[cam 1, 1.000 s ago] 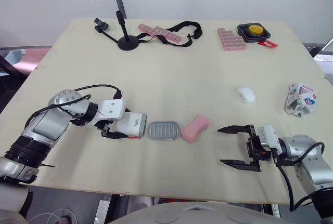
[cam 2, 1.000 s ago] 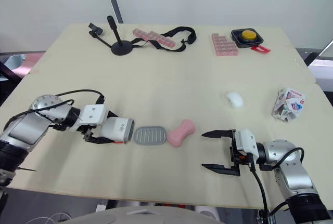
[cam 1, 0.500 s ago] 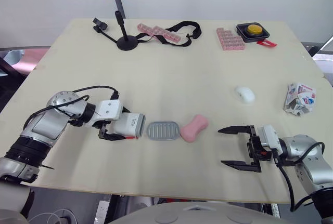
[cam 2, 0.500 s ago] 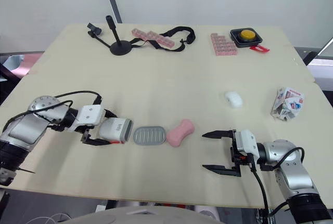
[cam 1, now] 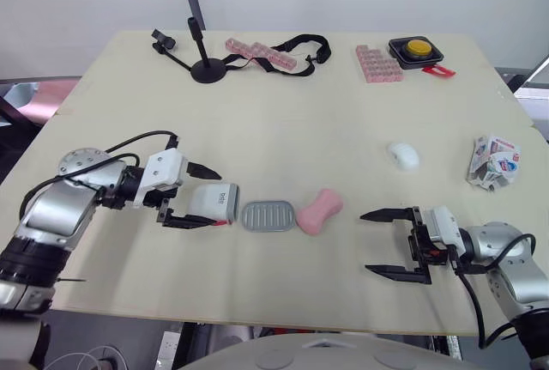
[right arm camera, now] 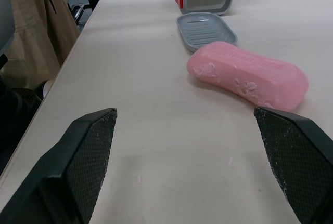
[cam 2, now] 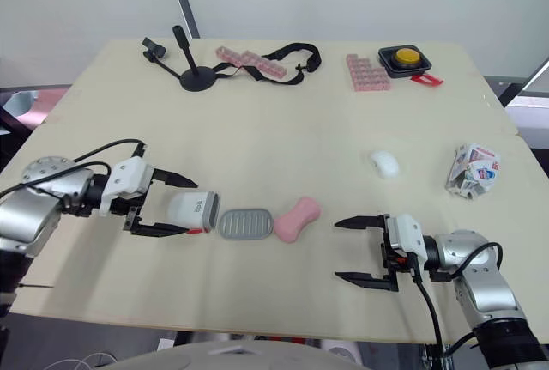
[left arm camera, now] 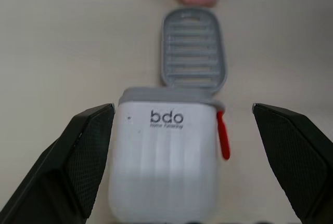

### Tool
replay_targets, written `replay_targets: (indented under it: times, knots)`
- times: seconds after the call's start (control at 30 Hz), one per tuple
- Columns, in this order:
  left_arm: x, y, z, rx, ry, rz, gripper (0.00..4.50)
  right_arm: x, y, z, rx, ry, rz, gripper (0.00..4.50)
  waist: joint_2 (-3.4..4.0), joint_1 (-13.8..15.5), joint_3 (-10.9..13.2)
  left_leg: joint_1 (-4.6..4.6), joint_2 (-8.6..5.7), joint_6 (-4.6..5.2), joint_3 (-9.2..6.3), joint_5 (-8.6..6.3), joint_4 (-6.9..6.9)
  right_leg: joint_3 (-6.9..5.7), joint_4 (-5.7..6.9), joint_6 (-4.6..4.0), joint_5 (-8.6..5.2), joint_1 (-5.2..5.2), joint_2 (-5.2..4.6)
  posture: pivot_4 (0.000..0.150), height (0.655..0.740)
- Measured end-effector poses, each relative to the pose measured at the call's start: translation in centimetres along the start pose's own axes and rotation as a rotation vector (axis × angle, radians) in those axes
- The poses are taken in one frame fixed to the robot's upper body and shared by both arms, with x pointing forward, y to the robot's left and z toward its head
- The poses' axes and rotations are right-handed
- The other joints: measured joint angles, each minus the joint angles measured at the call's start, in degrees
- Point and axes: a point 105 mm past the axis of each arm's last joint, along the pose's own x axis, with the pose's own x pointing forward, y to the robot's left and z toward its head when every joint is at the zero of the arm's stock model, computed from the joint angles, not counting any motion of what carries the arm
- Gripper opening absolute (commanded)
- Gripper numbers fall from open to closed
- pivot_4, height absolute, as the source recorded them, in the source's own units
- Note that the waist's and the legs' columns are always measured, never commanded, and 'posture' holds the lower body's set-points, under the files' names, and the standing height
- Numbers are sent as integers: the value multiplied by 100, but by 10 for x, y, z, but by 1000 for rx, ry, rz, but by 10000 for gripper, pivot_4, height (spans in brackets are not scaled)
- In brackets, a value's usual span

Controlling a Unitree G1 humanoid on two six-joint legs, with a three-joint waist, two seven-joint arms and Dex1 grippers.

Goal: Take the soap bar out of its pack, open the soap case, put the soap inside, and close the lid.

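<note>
The white soap case body (cam 1: 214, 203), with a grey rim and a red clasp, lies on its side on the table. My left gripper (cam 1: 209, 199) is open, one finger on each side of the case with gaps showing. In the left wrist view its fingers (left arm camera: 83, 151) flank the case (left arm camera: 166, 156). A grey ribbed insert (cam 1: 268, 215) lies flat just right of the case, and the bare pink soap (cam 1: 320, 211) touches its right end. My right gripper (cam 1: 364, 241) rests open and empty right of the soap. The crumpled soap pack (cam 1: 495, 164) lies at the right edge.
A small white oval object (cam 1: 404, 156) sits between the soap and the pack. Along the far edge are a black stand (cam 1: 208, 68), a pink strip with a black strap (cam 1: 262, 52), pink blocks (cam 1: 380, 63) and a yellow button box (cam 1: 418, 49).
My left gripper has opened and let go of the white case, and the arm has drawn back a little to the left. The case, insert, soap and right gripper have stayed put.
</note>
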Motion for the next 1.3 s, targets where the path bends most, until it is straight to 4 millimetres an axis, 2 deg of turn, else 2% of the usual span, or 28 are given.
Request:
replay_targets:
  times: [0.1, 0.27, 0.37, 0.5, 0.6, 0.67, 0.8, 1.0, 1.3]
  knots:
    - [-10, -15, -8, -62, -65, 70, 44979, -4, -7, 3, -36, 45, 15, 45000, 0, -22, 0, -1, 0, 0, -1, 0, 0, -3, -2, 1, 0, 2, 1, 1500, 7395]
    - [-19, -40, -20, -156, -146, 219, 44979, -4, -30, 20, -145, 102, 30, 45000, -2, -15, 1, -1, 2, 0, -2, -1, 2, -4, -3, 2, 1, 6, -1, 1500, 7395]
    - [-14, -48, -19, -180, -194, 288, 44979, 0, -41, 32, -228, 156, 68, 45000, -7, 18, -1, 1, 11, 1, -7, 0, 7, -11, -4, 2, 1, 10, 1, 1500, 7395]
    - [-6, -59, -21, -203, -236, 371, 44979, 16, -52, 47, -296, 203, 137, 45000, -7, -12, 0, 1, 10, 1, -6, 0, 7, -8, -4, 2, 1, 10, 7, 1500, 7395]
    - [1, -75, -27, -222, -234, 404, 44979, 30, -55, 62, -352, 231, 208, 45000, -7, -53, 0, 1, 20, 1, -5, 0, 5, -5, -6, 2, 1, 10, 18, 1500, 7395]
    - [10, -94, -33, -260, -231, 383, 44979, 34, -55, 69, -395, 282, 266, 45000, -9, -41, 0, 1, 26, 0, -6, 0, 2, -12, -15, 3, 1, 16, 21, 1500, 7395]
    - [18, -112, -37, -265, -213, 359, 44979, 43, -52, 66, -433, 374, 369, 45000, -9, -8, 1, 8, 49, -1, -2, 0, 5, -9, -12, 4, 2, 20, 21, 1500, 7395]
    - [21, -119, -38, -214, -213, 375, 44979, 62, -55, 59, -537, 451, 483, 45000, -9, -53, 1, 15, 57, -3, 0, 0, 5, -6, -7, 4, 2, 23, 28, 1500, 7395]
    - [26, -127, -45, -165, -210, 386, 44979, 96, -62, 49, -592, 501, 589, 45000, -9, -99, 0, 16, 67, -9, 2, 2, 8, -7, 1, 4, 2, 20, 37, 1500, 7395]
